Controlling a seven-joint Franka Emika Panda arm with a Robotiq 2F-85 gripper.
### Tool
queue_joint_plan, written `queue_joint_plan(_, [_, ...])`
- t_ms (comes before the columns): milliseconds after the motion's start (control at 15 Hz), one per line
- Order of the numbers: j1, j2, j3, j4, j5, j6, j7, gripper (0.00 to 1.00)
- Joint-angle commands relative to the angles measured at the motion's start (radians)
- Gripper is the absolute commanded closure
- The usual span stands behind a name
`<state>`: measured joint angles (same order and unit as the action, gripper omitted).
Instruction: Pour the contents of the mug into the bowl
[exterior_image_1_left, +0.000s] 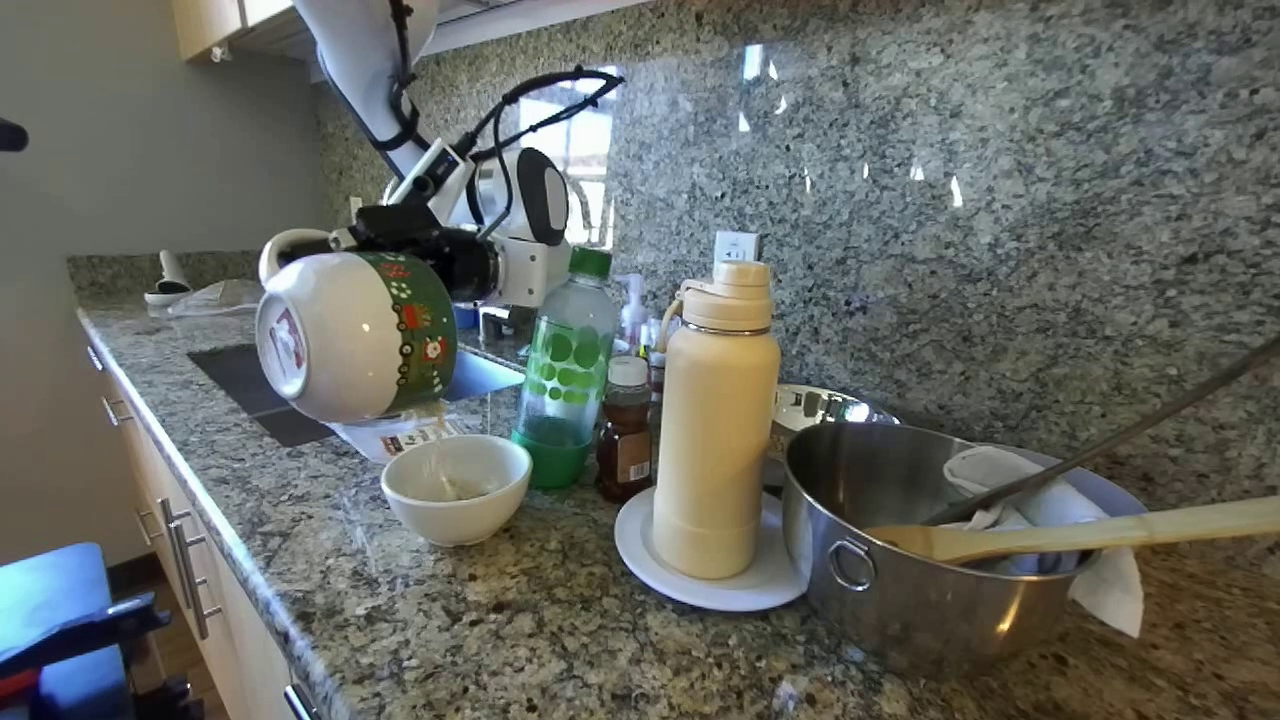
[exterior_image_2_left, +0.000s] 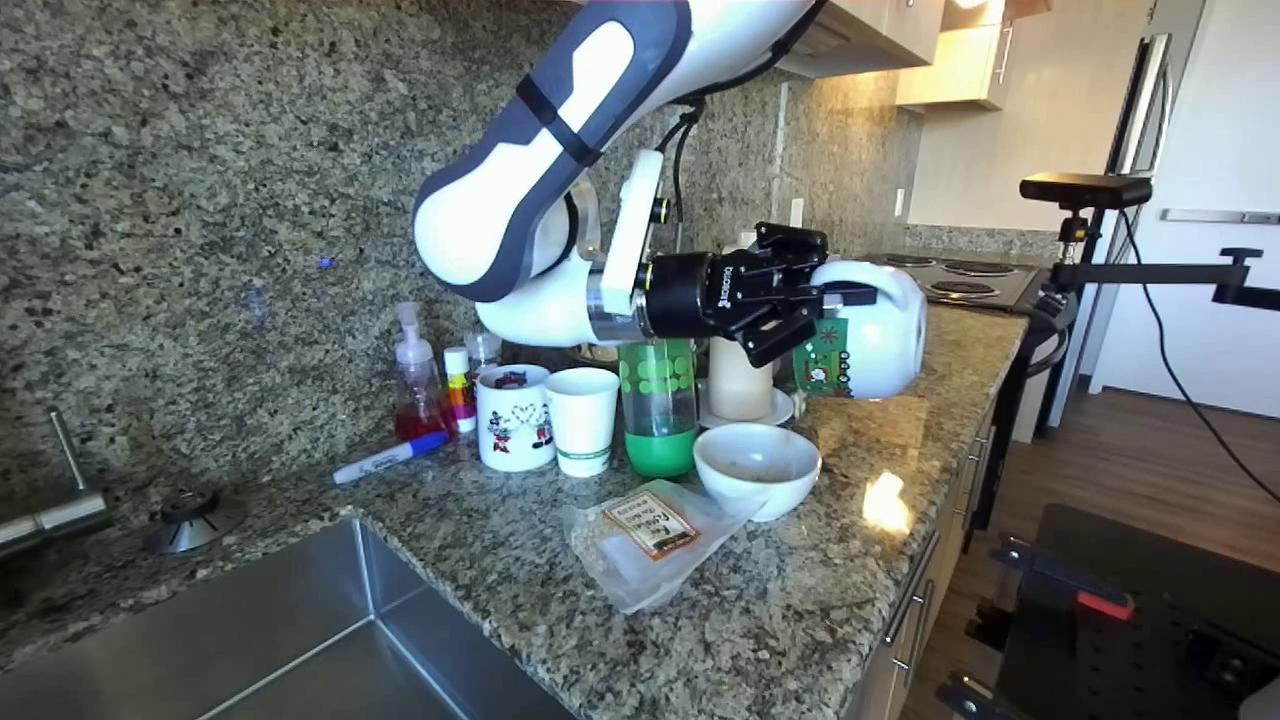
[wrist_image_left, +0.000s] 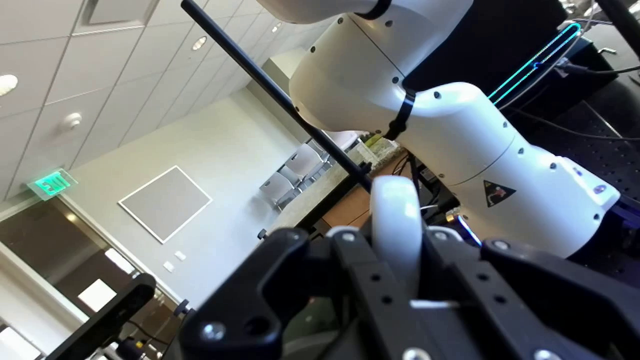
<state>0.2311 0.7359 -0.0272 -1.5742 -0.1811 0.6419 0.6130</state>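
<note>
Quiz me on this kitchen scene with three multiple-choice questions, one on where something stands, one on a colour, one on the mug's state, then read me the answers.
1. Where does the cream water bottle stand?
A. In the sink
B. On a white plate
C. Inside the steel pot

2. What colour is the patterned band on the mug?
A. Blue
B. Yellow
C. Green

3. How is the mug?
A. Tipped sideways, held in the air by the claw
B. Upright on the counter
C. Upside down inside the bowl

1 B: the plate's rim shows around the bottle's foot in an exterior view.
2 C: green shows on the mug's body in both exterior views.
3 A: its underside is turned outward in an exterior view, and the wrist view shows the claw clamped on its white handle.
</note>
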Motion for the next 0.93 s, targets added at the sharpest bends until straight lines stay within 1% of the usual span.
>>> queue_joint_plan(0, [0.017,0.042,-0.005,0.073,-0.050,-0.096,-0.023,0.98])
queue_joint_plan(467, [0.030,0.083,0.001,0.117,-0.097,-0.122,-0.046,0.98])
queue_joint_plan(867, [0.048,0.097,0.000,0.131,-0.095,-0.144,-0.051,0.98])
